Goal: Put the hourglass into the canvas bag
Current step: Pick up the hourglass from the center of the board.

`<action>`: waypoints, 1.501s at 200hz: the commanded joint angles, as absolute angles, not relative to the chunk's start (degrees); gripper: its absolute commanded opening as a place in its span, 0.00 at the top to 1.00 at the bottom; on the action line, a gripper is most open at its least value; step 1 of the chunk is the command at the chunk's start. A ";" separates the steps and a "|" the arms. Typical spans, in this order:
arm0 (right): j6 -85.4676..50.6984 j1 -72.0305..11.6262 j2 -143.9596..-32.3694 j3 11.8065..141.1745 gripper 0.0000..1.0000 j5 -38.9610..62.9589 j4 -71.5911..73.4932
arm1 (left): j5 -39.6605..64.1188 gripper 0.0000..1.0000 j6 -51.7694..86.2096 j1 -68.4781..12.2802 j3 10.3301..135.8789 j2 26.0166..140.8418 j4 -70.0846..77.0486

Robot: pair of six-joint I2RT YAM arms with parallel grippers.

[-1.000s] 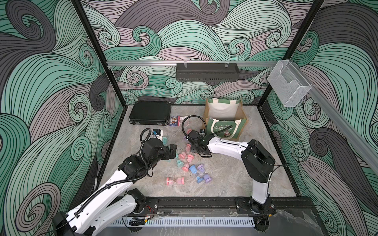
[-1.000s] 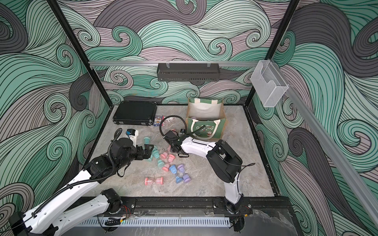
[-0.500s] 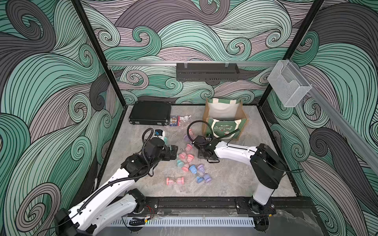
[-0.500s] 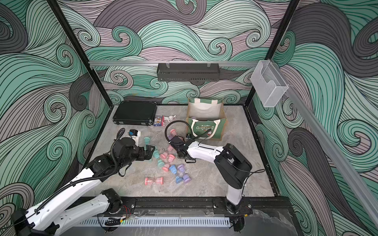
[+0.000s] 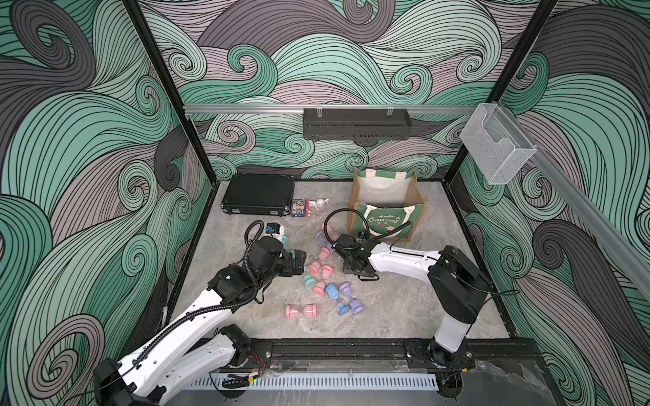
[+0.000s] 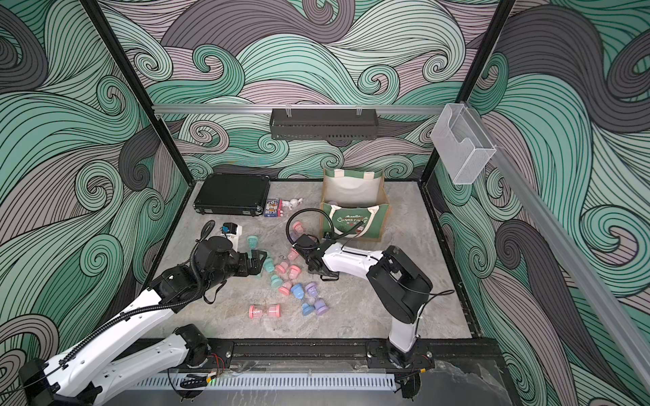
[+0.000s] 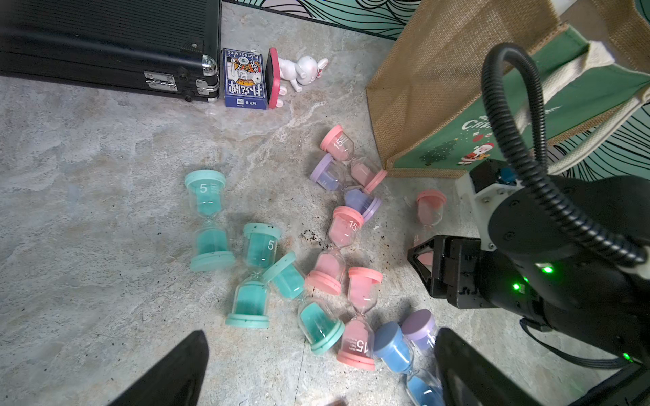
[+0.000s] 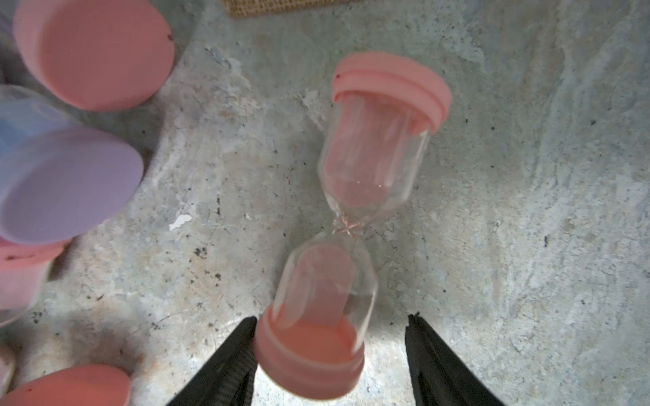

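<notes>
Lying flat on the desk (image 5: pixel 404 316), just in front of the canvas bag (image 5: pixel 385 219): the pink hourglass (image 8: pixel 365 165), not yet lifted. Straddling 1 end cap with the right tool (image 8: pixel 332 316), jaws parted, 1 finger touching, the other clear, so not gripping. Hanging wide open and empty, farther from the bag: the left tool (image 7: pixel 320 332). Remaining: closing, lifting, dropping in.

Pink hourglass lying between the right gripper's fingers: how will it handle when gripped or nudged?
Likely rolls: the pink hourglass lies on its side on the table, with round end caps. Probably fragile: clear bulbs join at a very thin neck. The right gripper is open around one cap, so the free end may droop when lifted.
</notes>
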State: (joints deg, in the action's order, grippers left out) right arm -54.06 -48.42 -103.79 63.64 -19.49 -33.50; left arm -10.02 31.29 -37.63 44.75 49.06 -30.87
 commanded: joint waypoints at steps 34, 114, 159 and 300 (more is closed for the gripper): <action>-55.04 -47.52 -107.81 66.34 0.34 -20.57 -33.70 | -10.23 0.02 30.41 -37.09 45.80 49.97 -30.76; -53.42 -47.28 -109.20 65.07 0.42 -17.88 -31.58 | -10.38 0.01 30.06 -37.00 46.31 50.23 -31.07; -52.31 -47.24 -105.83 62.97 0.53 -17.38 -31.22 | -10.47 0.01 30.06 -37.00 46.34 50.31 -30.77; -35.51 -51.72 -88.82 62.56 0.71 -10.33 -32.11 | -12.36 0.01 29.89 -36.89 49.31 49.41 -30.65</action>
State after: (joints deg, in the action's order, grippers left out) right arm -41.06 -50.81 -93.17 62.11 -13.02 -31.16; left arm -10.39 30.50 -37.47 46.37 50.70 -30.30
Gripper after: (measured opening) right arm 0.437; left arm 0.986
